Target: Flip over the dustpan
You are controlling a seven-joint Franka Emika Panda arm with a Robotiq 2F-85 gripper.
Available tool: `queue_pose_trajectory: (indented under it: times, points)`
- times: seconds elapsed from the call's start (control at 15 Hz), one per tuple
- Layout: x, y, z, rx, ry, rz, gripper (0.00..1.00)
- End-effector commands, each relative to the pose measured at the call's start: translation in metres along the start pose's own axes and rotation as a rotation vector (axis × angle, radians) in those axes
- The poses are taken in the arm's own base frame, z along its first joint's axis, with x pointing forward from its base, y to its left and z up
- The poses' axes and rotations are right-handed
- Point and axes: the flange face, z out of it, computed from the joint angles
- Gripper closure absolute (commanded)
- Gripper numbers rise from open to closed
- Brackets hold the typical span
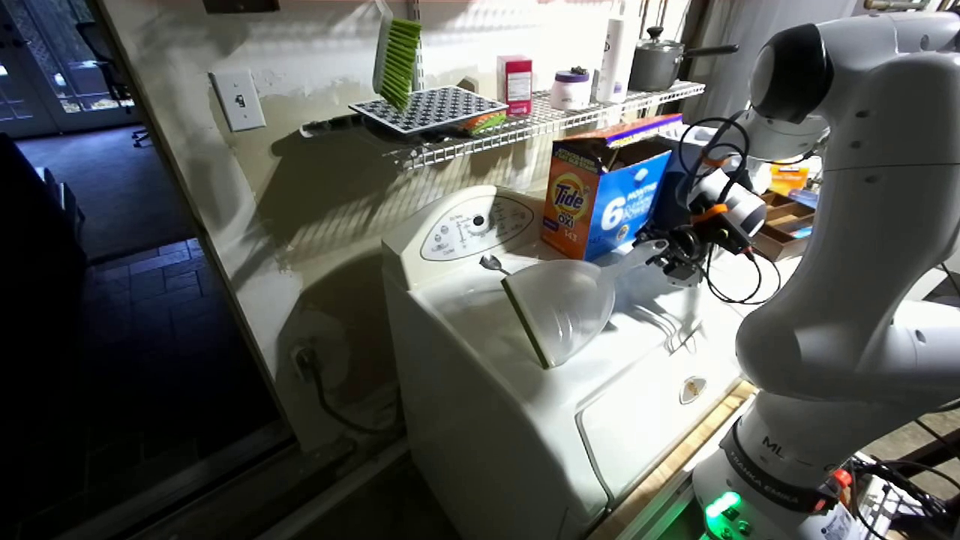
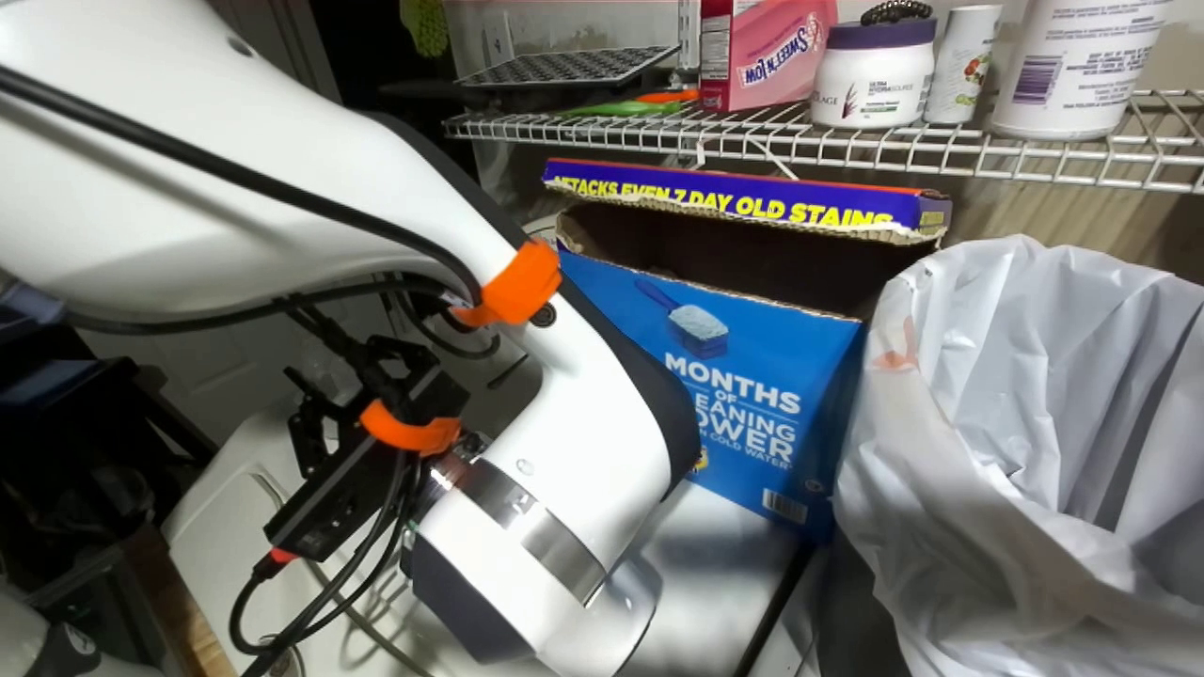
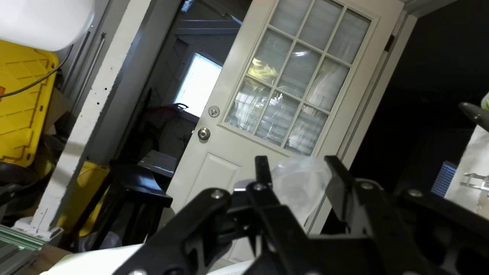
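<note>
The dustpan [image 1: 566, 304] is a pale, translucent scoop with a greenish strip along its wide front edge. In an exterior view it is tilted over the top of the white washing machine [image 1: 465, 315], with its handle up toward my gripper [image 1: 661, 251]. I cannot tell whether its front edge touches the machine. In the wrist view my gripper [image 3: 297, 166] has its fingers on both sides of the translucent dustpan handle [image 3: 301, 183], which fills the gap between them. In an exterior view the gripper [image 2: 310, 423] is partly seen behind its cables, and the dustpan is not clearly visible.
An orange-and-blue Tide box [image 1: 600, 199] stands behind the gripper, near the arm. A spoon-like utensil [image 1: 493, 262] lies by the control panel [image 1: 480, 225]. A wire shelf [image 1: 540, 124] with several items hangs above. A bag-lined bin [image 2: 1025, 451] stands beside the box.
</note>
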Motion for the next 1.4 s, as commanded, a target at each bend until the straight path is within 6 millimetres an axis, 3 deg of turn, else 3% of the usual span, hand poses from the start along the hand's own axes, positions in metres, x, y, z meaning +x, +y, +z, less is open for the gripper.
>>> queue_pose_trajectory:
  times: [0.0,0.13,0.47,0.73,1.2,1.33]
  points:
    - [0.003,-0.002,-0.011,-0.04,0.018,0.05,0.65]
    - [0.002,-0.001,-0.016,-0.042,0.031,0.061,0.36]
    - [-0.016,-0.007,-0.025,-0.064,0.102,0.081,0.02]
    - [-0.048,-0.026,-0.014,-0.175,0.21,0.094,0.0]
    - [-0.13,-0.087,0.075,-0.43,0.376,0.115,0.0]
    - [-0.145,-0.102,0.101,-0.516,0.427,0.133,0.0]
